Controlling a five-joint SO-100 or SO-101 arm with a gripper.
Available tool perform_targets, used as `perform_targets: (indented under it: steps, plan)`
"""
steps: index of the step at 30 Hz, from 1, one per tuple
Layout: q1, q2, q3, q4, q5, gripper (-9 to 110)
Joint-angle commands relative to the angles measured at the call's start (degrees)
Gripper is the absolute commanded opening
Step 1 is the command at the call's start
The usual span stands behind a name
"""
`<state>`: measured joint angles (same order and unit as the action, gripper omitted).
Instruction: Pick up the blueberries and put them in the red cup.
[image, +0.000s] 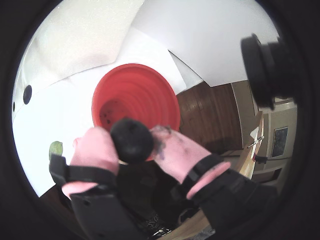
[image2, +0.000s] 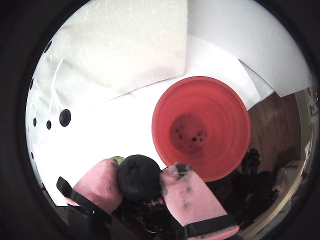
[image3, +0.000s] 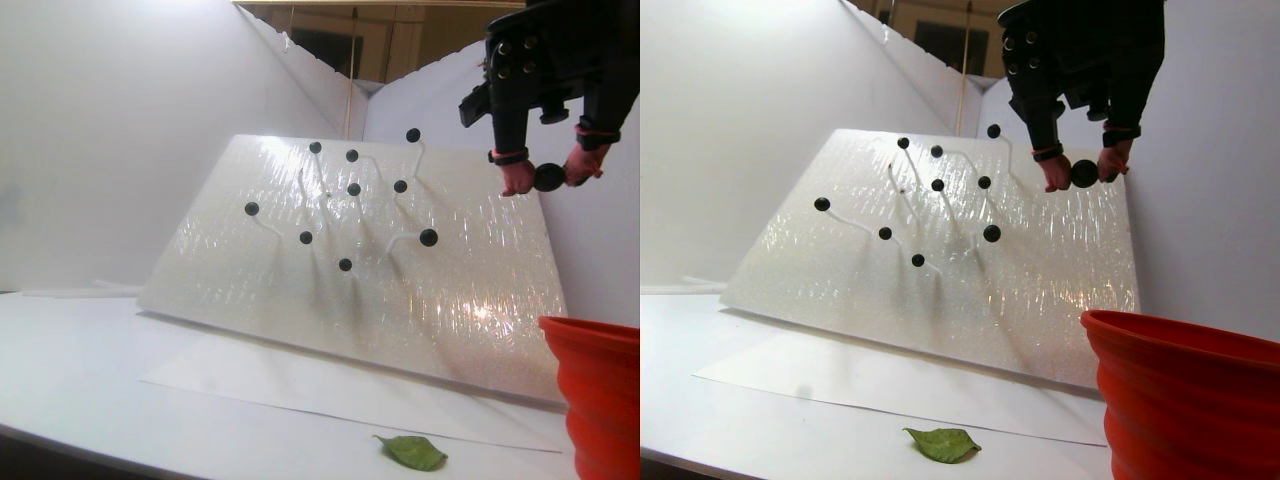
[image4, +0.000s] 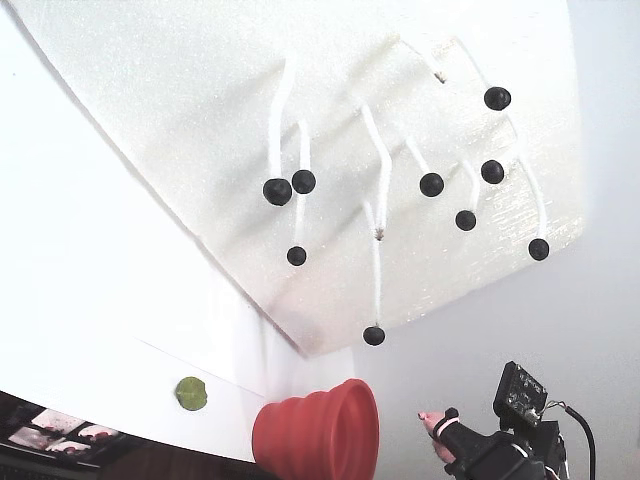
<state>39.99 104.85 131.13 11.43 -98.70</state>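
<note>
- A white foam board (image3: 350, 250) leans against the far wall in the stereo pair view, with white stems standing out of it.
- Nine berries (image3: 345, 264) sit on those stems across the board's upper half; the fixed view shows them too (image4: 277, 191).
- A green leaf (image3: 412, 452) lies flat on the near table, right of centre and left of the cup, well apart from the board.
- The cup (image3: 595, 390) stands at the near right edge of the stereo pair view, upright, mouth open upward.
- In a wrist view the cup (image2: 201, 127) lies just beyond the fingertips, with dark specks on its floor.
- The gripper (image3: 546, 177) hangs high at the right, above the cup and beside the board's upper right corner.
- Its pink-tipped fingers (image: 92, 150) are clamped on one berry (image: 131, 140), a pad on either side.
- The held berry (image2: 140, 176) is in the air, near the cup's rim in both wrist views and not inside it.
</note>
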Motion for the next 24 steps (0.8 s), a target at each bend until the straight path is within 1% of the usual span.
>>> perform_targets:
  steps: [1,24]
  plan:
    - [2.4,4.7,-6.9,0.3,-0.4,14]
    - [8.8,-3.3,-10.0,-2.1,-2.6,15]
